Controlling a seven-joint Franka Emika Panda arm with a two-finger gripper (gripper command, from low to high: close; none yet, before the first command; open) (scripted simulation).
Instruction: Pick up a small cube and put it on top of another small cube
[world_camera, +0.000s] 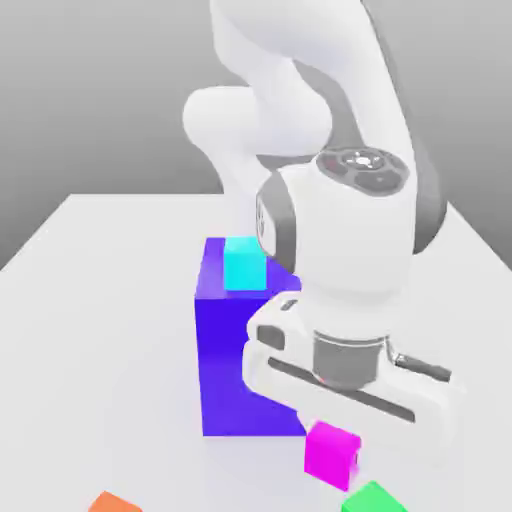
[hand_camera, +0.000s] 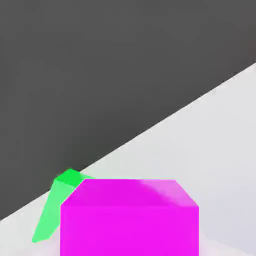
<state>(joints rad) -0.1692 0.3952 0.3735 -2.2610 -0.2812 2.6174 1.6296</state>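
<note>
Magenta small cube (world_camera: 332, 453) sits in the exterior camera's foreground, directly below the gripper (world_camera: 335, 425), raised clear of the white table (world_camera: 90, 330); the fingertips themselves are hidden behind the hand body and the cube, so contact cannot be seen directly, but the fingers stand at their narrowest, clamped on this cube. In the hand view the same cube (hand_camera: 129, 220) occupies the near foreground, its lower part cut off by the frame edge. Green small cube (world_camera: 373, 497) lies just below and toward the exterior view's right of the magenta one, resting on the table, with most of its body cut off by the frame's lower edge; whether the two cubes touch cannot be told. In the hand view the green cube (hand_camera: 56, 202) appears as a sliver, mostly hidden behind the magenta cube. Orange cube (world_camera: 114, 503) shows at the lower edge toward the exterior view's left, also cut off. Farther back stands the big blue-purple block (world_camera: 225, 350), its right side partly covered by the white hand housing. Cyan cube (world_camera: 244, 264) rests on top of that block. Behind everything, the arm's upper links (world_camera: 290, 110) run out of frame.
</note>
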